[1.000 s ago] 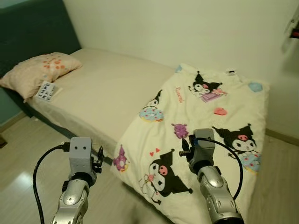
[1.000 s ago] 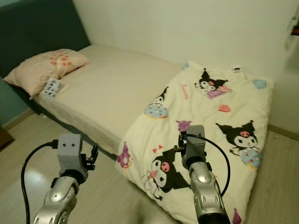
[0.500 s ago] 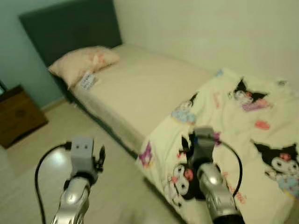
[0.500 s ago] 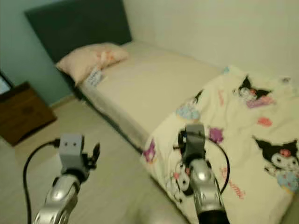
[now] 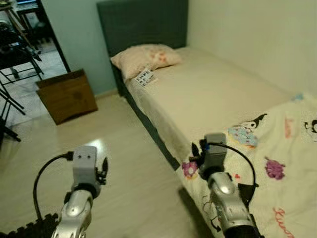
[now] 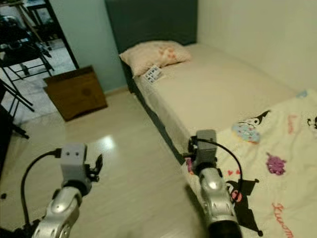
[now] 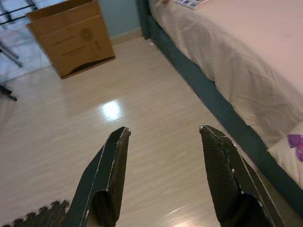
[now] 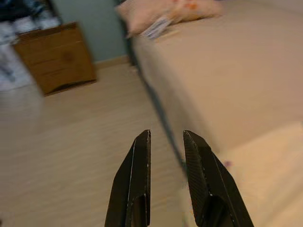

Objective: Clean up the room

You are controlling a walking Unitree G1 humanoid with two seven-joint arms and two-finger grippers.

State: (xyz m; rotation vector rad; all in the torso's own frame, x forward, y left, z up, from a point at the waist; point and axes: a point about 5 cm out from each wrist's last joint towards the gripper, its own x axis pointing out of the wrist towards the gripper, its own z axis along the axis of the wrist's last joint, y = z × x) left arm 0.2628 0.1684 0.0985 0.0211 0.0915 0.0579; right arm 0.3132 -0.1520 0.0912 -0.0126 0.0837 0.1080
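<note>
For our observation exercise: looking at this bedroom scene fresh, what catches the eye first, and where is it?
The cartoon-print blanket draped over the near end of the bed stands out most. At the head of the bed lies a pink pillow with a small printed card beside it. A brown cardboard box stands on the floor near the doorway.

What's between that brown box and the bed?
Bare wooden floor separates the cardboard box from the bed, by the left eye view.

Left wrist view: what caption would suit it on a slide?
Open left gripper above wooden floor, beside the bed.
</note>
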